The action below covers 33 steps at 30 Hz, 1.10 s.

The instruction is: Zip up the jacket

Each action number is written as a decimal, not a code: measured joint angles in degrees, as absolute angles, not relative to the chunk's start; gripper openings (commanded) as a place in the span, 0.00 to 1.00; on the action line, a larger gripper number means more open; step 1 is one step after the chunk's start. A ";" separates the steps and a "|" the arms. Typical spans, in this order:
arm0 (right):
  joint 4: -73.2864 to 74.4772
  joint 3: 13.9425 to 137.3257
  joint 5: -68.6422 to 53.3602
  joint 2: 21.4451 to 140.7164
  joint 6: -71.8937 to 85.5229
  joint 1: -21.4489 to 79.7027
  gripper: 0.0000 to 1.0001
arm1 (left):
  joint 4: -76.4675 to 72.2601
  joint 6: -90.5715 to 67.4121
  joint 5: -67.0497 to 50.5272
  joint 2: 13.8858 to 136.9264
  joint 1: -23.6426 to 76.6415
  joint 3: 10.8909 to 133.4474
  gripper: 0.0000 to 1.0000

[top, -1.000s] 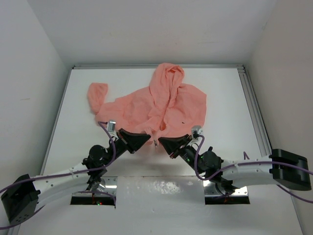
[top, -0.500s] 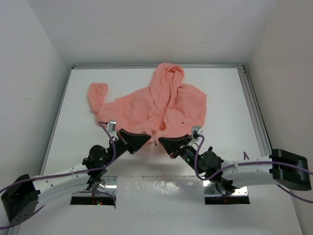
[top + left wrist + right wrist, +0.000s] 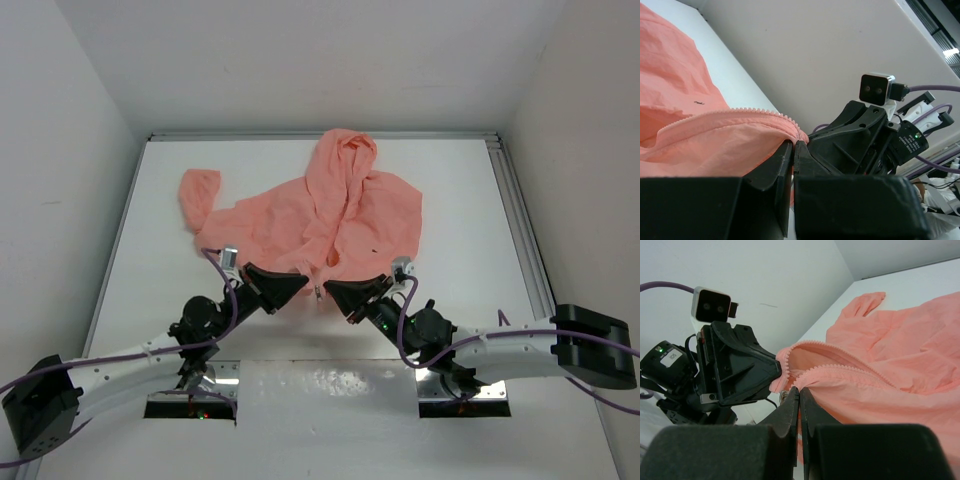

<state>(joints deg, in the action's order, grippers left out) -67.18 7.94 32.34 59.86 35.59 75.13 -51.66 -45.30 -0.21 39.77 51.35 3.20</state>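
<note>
I had the left gripper (image 3: 298, 284) and right gripper (image 3: 337, 289) each clamped on the jacket (image 3: 335, 210) hem, either side of the zipper (image 3: 755, 111), to align its halves. The jacket lay spread on the surface (image 3: 465, 190).

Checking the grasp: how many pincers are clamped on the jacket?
2. The left pincer pinches the jacket hem left of the zipper; the right pincer, right of it.

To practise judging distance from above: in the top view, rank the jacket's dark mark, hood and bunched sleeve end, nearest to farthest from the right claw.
1. The dark mark, just beyond the right claw, slightly right.
2. The hood, at the far edge, centre.
3. The bunched sleeve end, far left.
</note>
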 measured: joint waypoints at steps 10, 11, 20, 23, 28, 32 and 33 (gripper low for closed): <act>-66.78 7.94 32.34 59.66 35.57 75.13 0.00 | -51.70 -45.32 -0.25 40.86 51.37 3.20 0.00; -66.78 7.94 32.34 59.66 35.57 75.13 0.00 | -51.70 -45.32 -0.23 40.86 51.37 3.20 0.00; -66.41 7.94 31.66 59.66 35.59 75.13 0.00 | -51.57 -45.30 0.19 39.35 51.40 3.20 0.00; -65.87 7.94 31.40 59.66 35.59 75.13 0.00 | -51.46 -45.30 0.54 39.38 51.40 3.20 0.00; -65.41 7.94 31.29 59.53 35.59 75.13 0.00 | -51.51 -45.30 0.62 40.12 51.40 3.20 0.00; -65.36 7.94 31.31 58.94 35.57 75.13 0.00 | -51.53 -45.30 0.60 41.04 51.40 3.20 0.00; -65.36 7.97 31.31 58.81 35.55 75.13 0.00 | -51.53 -45.30 0.58 41.08 51.40 3.20 0.00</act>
<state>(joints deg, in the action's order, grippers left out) -65.36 7.97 31.31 58.81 35.55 75.13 -51.53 -45.30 0.58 41.08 51.40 3.20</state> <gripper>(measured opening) 0.002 0.013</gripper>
